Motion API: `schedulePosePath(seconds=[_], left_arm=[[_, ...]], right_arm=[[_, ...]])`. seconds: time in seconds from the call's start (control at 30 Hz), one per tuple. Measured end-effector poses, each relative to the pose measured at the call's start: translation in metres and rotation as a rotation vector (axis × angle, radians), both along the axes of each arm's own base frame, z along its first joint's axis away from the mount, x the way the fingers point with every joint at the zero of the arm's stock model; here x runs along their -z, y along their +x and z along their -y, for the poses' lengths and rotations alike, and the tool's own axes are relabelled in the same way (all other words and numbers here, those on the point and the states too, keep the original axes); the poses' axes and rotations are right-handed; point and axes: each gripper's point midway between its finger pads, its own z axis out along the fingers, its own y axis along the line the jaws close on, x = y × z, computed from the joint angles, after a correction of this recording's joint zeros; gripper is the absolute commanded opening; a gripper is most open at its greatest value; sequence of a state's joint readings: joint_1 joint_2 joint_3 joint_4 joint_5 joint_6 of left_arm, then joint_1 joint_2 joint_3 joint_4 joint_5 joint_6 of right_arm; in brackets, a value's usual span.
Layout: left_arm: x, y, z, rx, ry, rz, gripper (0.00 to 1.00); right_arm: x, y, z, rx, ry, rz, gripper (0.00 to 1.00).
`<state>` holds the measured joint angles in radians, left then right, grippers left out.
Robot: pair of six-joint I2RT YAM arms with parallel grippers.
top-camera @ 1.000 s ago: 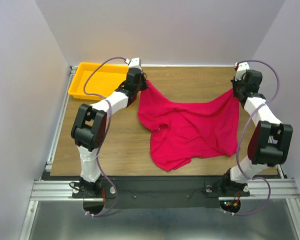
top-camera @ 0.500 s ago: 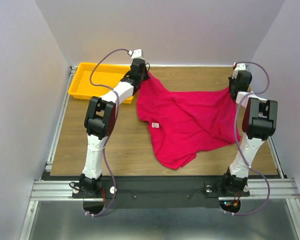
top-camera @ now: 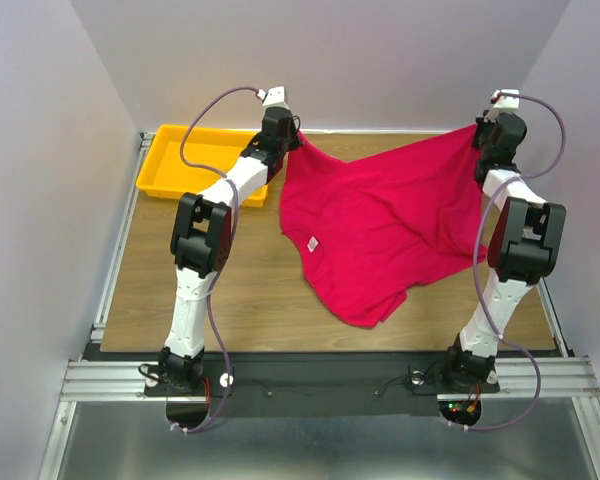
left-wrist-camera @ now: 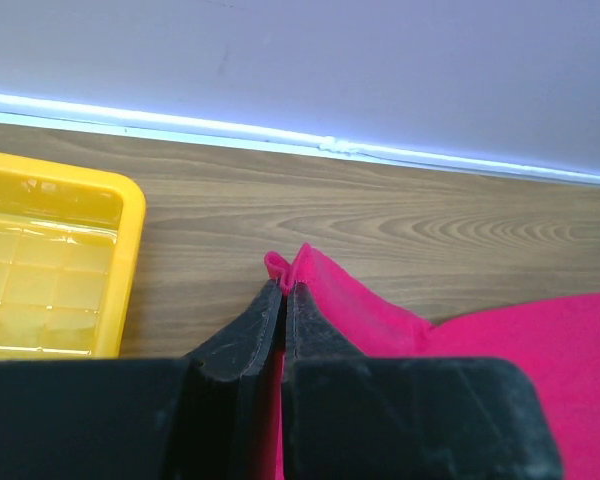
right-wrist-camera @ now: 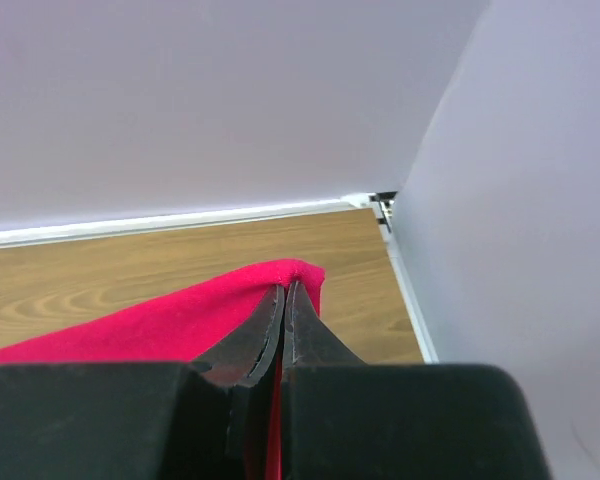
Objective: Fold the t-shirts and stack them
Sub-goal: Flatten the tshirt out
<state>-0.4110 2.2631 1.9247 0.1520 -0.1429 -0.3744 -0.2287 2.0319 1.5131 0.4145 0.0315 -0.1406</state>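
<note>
One crimson-pink t-shirt (top-camera: pixel 380 225) hangs stretched between my two grippers over the back of the table, its lower part resting on the wood with the white neck label (top-camera: pixel 313 243) facing up. My left gripper (top-camera: pixel 293 138) is shut on the shirt's left corner near the back edge; the wrist view shows the cloth (left-wrist-camera: pixel 310 275) pinched at the fingertips (left-wrist-camera: pixel 283 290). My right gripper (top-camera: pixel 477 130) is shut on the shirt's right corner, lifted near the back right; the cloth (right-wrist-camera: pixel 180 315) folds over the fingertips (right-wrist-camera: pixel 285 292).
A yellow plastic tray (top-camera: pixel 170 165) sits at the back left corner, also in the left wrist view (left-wrist-camera: pixel 50 270). The back wall and right wall stand close behind both grippers. Bare wood (top-camera: pixel 230 290) lies in front of the shirt.
Both grippers have moved toward the back wall and the right one has risen, pulling the shirt taut and spreading it; the neck label has come into view.
</note>
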Motion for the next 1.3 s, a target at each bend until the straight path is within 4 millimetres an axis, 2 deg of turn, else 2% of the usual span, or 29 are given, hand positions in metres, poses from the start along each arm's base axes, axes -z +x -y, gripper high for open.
schedulePosePath(seconds=[0.17,0.27,0.4,0.47,0.57,0.67,0.83,0.9,0.97,1.13,1.23,1.3], left_arm=[[-0.001,0.000,0.001,0.008,-0.002,0.002,0.00],[-0.001,0.000,0.002,0.020,-0.008,0.004,0.00],[-0.003,0.000,0.006,0.035,-0.018,0.010,0.00],[-0.005,0.000,0.007,0.042,-0.023,0.018,0.00],[-0.007,0.001,0.009,0.052,-0.029,0.024,0.00],[-0.008,0.000,0.011,0.059,-0.031,0.026,0.00],[-0.008,0.000,0.012,0.069,-0.028,0.028,0.00],[-0.008,-0.001,0.013,0.076,-0.030,0.027,0.00],[-0.008,-0.001,0.014,0.082,-0.032,0.029,0.00],[-0.005,-0.004,0.015,0.098,-0.024,0.026,0.00],[-0.008,-0.010,0.015,0.119,-0.013,0.029,0.00],[-0.016,-0.018,0.015,0.148,-0.003,0.038,0.00]], right_arm=[[-0.023,-0.001,-0.018,-0.101,0.044,0.020,0.01],[-0.061,0.006,-0.025,-0.156,0.038,0.068,0.01],[-0.107,0.006,-0.026,-0.178,-0.033,0.137,0.01],[-0.118,0.005,-0.025,-0.181,-0.078,0.149,0.01],[-0.114,0.006,-0.021,-0.172,-0.130,0.128,0.01],[-0.099,0.008,-0.012,-0.149,-0.189,0.087,0.01],[-0.073,0.009,-0.006,-0.131,-0.397,0.027,0.01],[-0.063,0.013,-0.009,-0.121,-0.414,-0.013,0.01],[-0.054,0.016,-0.023,-0.148,-0.412,-0.050,0.00],[-0.068,0.008,-0.060,-0.219,-0.345,-0.045,0.01],[-0.087,-0.003,-0.072,-0.252,-0.306,-0.026,0.01],[-0.108,-0.015,-0.077,-0.272,-0.281,-0.007,0.00]])
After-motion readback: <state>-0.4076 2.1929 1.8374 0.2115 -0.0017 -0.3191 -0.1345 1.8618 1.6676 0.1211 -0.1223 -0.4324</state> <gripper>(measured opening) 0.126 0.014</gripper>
